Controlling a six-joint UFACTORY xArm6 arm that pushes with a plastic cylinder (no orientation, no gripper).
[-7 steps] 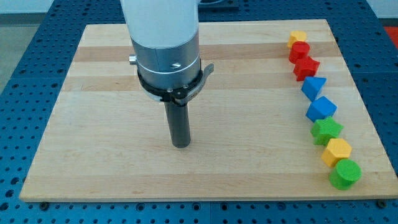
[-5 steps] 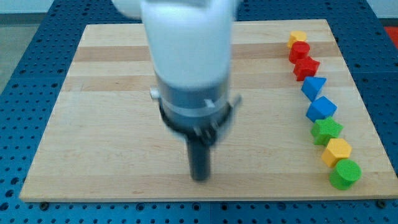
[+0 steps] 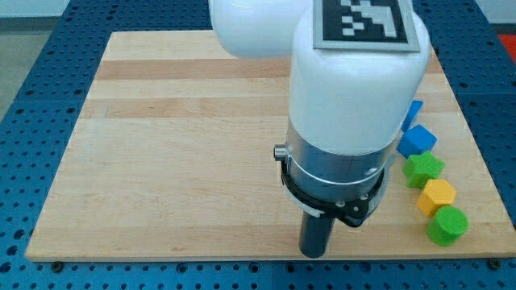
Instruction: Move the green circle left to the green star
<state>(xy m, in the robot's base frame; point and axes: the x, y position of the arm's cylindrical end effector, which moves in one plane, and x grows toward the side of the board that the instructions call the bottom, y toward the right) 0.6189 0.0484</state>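
Observation:
The green circle (image 3: 447, 225) sits at the view's bottom right of the wooden board (image 3: 161, 161), last in a column of blocks. The green star (image 3: 423, 168) lies two places above it, with a yellow block (image 3: 437, 196) between them. My tip (image 3: 314, 252) rests near the board's bottom edge, well to the left of the green circle and touching no block. The arm's white body hides the upper part of the column.
A blue block (image 3: 417, 140) lies above the green star, and the edge of another blue block (image 3: 414, 108) shows beside the arm. The red and yellow blocks at the top right are hidden behind the arm.
My tip has moved to the right and toward the view's bottom, closer to the green circle. The arm now covers the top-right blocks. No block has moved.

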